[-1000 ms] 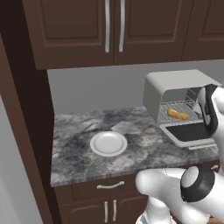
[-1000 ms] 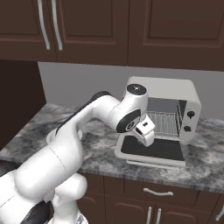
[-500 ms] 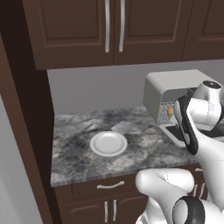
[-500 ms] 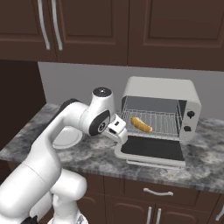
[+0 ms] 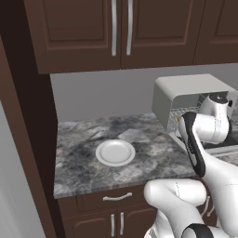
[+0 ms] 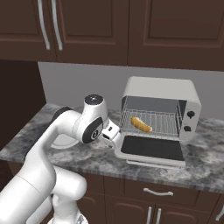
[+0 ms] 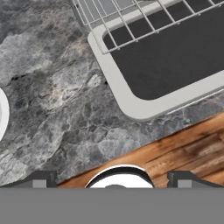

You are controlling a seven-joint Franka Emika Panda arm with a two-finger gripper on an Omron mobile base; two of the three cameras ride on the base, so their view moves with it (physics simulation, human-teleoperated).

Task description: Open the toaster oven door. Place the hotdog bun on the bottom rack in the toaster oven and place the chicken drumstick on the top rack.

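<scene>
end effector (image 7: 112, 177) wide open, holding nothing; right base view clearly shows bun (image 6: 141, 124) on rack (image 6: 151, 123).

No readable text, labels, brands or nos. anywhere. Oven (image 6: 159, 114): two dark knobs on right panel, no legible markings around them. Cabinet doors, counter, plate (image 5: 115, 152): plain, no print.
</scene>
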